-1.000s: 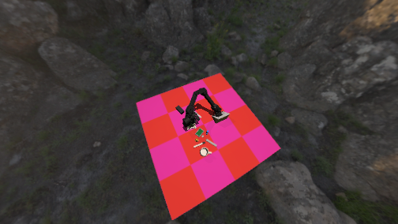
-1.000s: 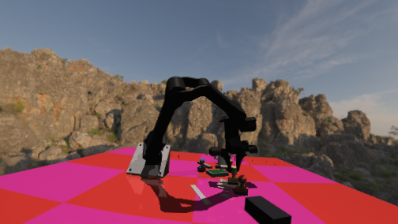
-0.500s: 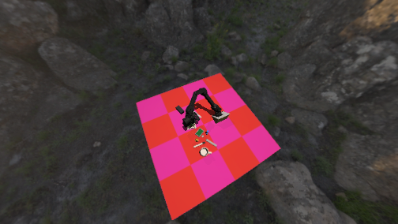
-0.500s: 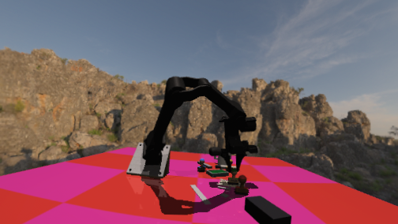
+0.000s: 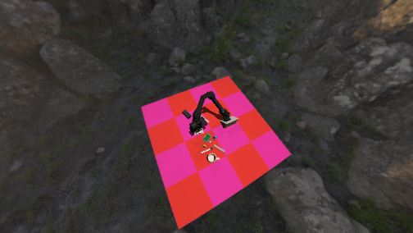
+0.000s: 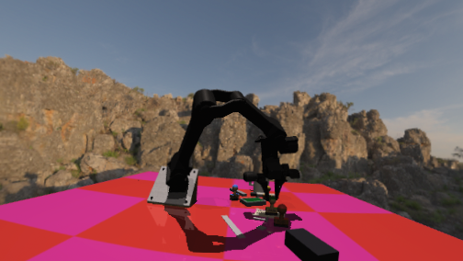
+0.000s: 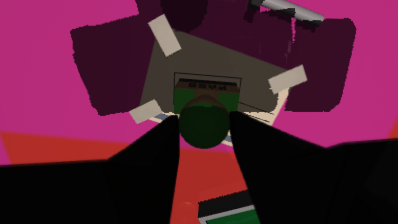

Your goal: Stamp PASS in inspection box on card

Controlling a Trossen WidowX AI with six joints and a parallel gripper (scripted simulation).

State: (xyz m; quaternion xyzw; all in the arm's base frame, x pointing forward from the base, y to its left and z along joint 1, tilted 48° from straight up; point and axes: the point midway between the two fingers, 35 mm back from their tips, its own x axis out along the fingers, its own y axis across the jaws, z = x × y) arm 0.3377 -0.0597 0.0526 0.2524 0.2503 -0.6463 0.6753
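Note:
My gripper point(image 7: 204, 121) point(image 6: 276, 197) is shut on the green knob of the PASS stamp point(image 7: 205, 124) point(image 6: 272, 208). The stamp is upright, its block over the inspection box point(image 7: 207, 75) on the card point(image 7: 162, 75). The box's outline shows beyond the block and at its sides; the block's lettered edge reads PASS. The stamp is at the card or just above it; contact cannot be told. Its underside and the card below it are hidden. The card is held by pale tape strips and lies in shadow. The green ink pad point(image 7: 232, 216) point(image 6: 253, 201) point(image 5: 207, 138) lies nearby.
A red-knobbed stamp point(image 6: 281, 216) stands close beside the held one. A blue-topped stamp point(image 6: 235, 191) is near the pad. A black block point(image 6: 312, 244) point(image 5: 186, 113), a white strip point(image 6: 232, 226), a mug point(image 5: 211, 157) and a grey bar point(image 5: 220, 148) lie around. A dark-ended rod point(image 7: 295, 11) lies beyond the card.

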